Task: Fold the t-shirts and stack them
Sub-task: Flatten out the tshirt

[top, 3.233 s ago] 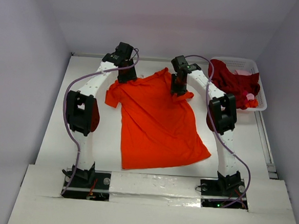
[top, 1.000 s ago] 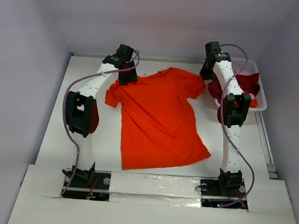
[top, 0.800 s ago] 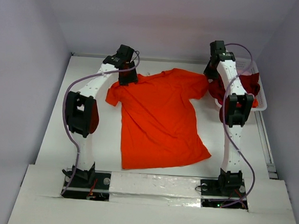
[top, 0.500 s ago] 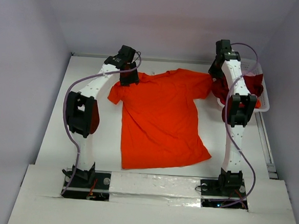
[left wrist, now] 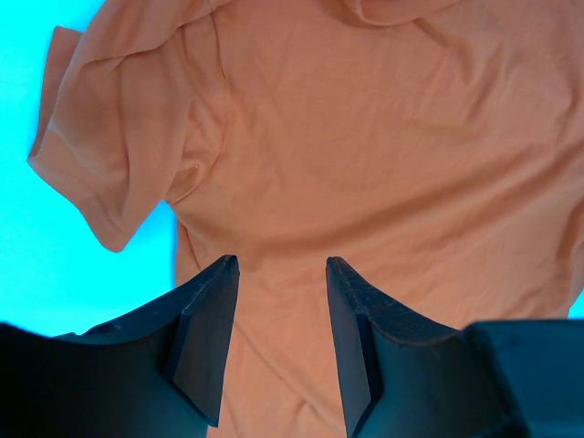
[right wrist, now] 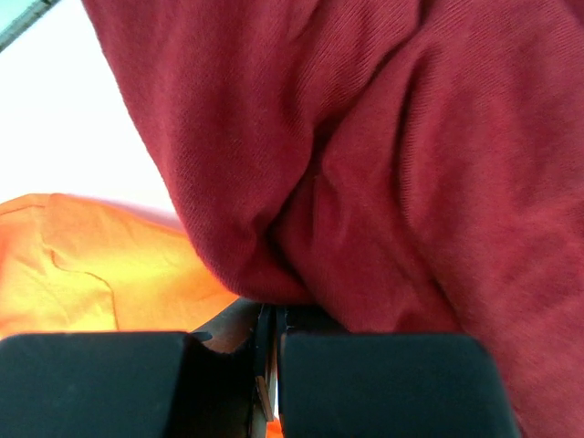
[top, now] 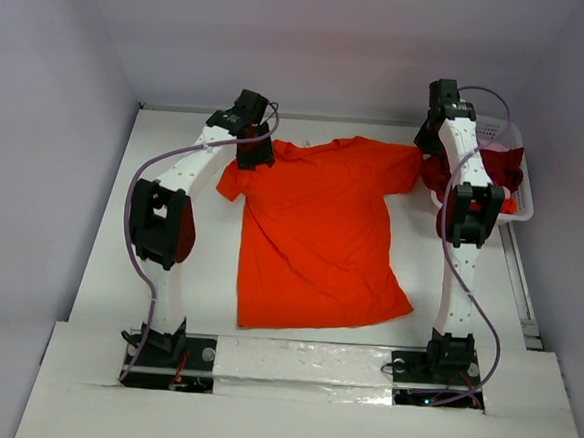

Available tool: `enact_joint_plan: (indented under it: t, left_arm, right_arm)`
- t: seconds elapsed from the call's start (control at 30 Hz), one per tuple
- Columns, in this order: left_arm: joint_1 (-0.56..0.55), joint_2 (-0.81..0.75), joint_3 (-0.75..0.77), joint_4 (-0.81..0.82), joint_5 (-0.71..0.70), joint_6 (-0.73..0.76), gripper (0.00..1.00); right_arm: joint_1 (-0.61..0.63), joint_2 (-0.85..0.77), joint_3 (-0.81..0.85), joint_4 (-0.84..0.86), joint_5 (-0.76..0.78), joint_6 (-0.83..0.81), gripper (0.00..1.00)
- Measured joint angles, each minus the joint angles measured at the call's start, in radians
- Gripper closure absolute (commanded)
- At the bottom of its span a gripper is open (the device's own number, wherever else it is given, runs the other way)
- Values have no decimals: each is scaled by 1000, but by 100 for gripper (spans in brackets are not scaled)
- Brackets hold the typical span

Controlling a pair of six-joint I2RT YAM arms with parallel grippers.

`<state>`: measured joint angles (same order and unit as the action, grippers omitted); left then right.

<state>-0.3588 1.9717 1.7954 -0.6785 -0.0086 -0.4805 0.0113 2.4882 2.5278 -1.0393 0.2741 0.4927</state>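
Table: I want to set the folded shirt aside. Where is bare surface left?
Bare: the strip between the table's left edge and the left arm, and the patch right of the right arm, nearer than the basket. Crowded: the far right corner, where basket, crimson t-shirt and orange t-shirt meet.

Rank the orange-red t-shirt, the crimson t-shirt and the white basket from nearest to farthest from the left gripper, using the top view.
Measured from the left gripper:
1. orange-red t-shirt: directly beneath it, at the shoulder on the left side.
2. crimson t-shirt: far right, spilling over the basket's left side.
3. white basket: far right corner; its visible rim lies beyond the crimson cloth.
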Motion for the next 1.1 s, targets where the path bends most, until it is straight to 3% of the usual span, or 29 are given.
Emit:
enact_joint_plan:
  t: [0.63,0.73,0.77,0.87,0.9,1.0,1.1]
  left_arm:
    - [0,0,0,-8,-4,0,59]
    - [0,0,0,-7,-11,0,59]
    - [0,0,0,-7,-13,0,57]
    - [0,-1,0,-6,-19,-2,36]
    - [0,-3,-2,-5,-22,-6,25]
    - [0,-18,-3,-2,-32,-13,12]
    - [0,-48,-3,-2,-54,-13,15]
  right_arm:
    - [-18,23,2,0,-14,-7,100]
    - [-19,23,2,2,-25,-7,77]
    - [-19,23,2,4,-31,-6,55]
    - [-13,23,11,19,-64,-9,24]
    - [-11,23,16,19,-69,-12,20]
    - [-10,23,35,19,-82,-13,14]
    - [-10,22,51,19,-85,-14,16]
